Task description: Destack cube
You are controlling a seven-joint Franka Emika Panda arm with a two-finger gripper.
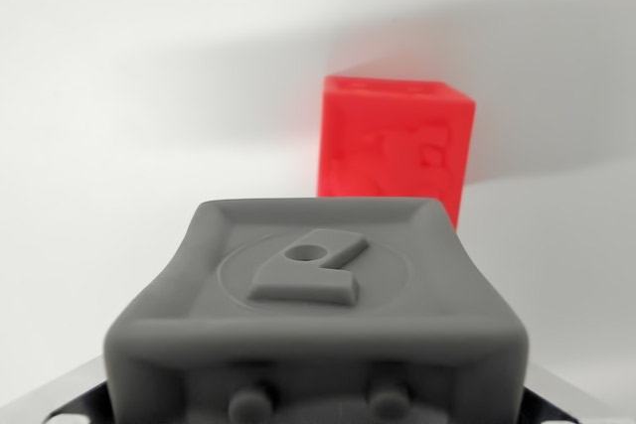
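Grey cube (pixel 318 315) is seen filling lower centre of frame, raised emblem on top face. Red cube (pixel 396 151) is seen behind it, centre-right, on white surface (pixel 119 146). Gripper fingers not visible; pincer state can't be told.

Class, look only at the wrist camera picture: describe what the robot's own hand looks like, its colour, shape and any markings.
The hand appears as a blurred, matte grey block with rounded edges. Its upper face has a raised rim framing a shallow circle, within which sits a raised emblem with a small round hole. Two small round studs show on its near face. No cables or fingers are visible.
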